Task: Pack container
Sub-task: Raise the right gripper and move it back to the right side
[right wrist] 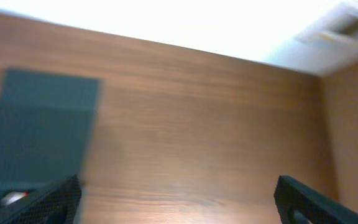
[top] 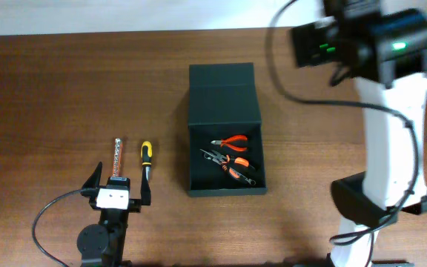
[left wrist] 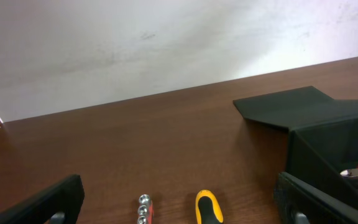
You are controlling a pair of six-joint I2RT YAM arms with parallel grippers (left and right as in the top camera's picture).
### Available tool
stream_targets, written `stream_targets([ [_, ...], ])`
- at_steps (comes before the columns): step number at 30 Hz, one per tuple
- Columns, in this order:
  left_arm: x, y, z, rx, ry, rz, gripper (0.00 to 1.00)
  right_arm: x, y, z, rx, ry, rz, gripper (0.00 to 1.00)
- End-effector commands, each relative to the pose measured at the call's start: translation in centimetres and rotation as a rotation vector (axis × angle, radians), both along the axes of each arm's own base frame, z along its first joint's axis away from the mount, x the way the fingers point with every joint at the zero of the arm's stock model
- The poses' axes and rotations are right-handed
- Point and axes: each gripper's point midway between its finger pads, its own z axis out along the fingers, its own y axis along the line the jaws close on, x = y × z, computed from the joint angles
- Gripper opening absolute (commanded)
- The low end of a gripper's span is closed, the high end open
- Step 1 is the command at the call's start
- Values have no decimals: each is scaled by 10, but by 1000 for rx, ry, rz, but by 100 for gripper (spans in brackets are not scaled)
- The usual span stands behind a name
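The packing looks partly done: the container, a matte dark green-black rectangular box, sits mid-table with its flap lid folded back flat, and inside lie the red pliers and the orange-and-black pliers, their grips looking rubbery. Left to pack, I judge, are the screwdriver, with a glossy yellow-and-black handle, and a slim reddish strip with a row of metal pieces along it, side by side on the wooden table left of the box. The left gripper hovers just near them, jaws wide, holding nothing; the right gripper is raised, spread wide and empty
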Motion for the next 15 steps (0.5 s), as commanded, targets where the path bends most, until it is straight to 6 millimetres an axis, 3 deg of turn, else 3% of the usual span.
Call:
stream_targets([
  [1, 0, 2, -2, 13, 3, 7, 99, -17, -78, 32, 7, -99, -237, 99],
  [4, 0, 2, -2, 13, 3, 7, 99, -29, -115, 40, 24, -116, -322, 99],
  [5, 0, 2, -2, 13, 3, 7, 99, -42, -132, 45, 41, -121, -361, 99],
  [9, 0, 2, -2, 13, 3, 7, 99, -82, -166, 45, 49, -91, -460, 99],
  [12, 0, 2, -2, 13, 3, 7, 99, -114, -192, 26, 68, -24, -583, 99],
  [15, 0, 2, -2, 13, 3, 7, 99, -134, -212, -7, 102, 83, -670, 99],
])
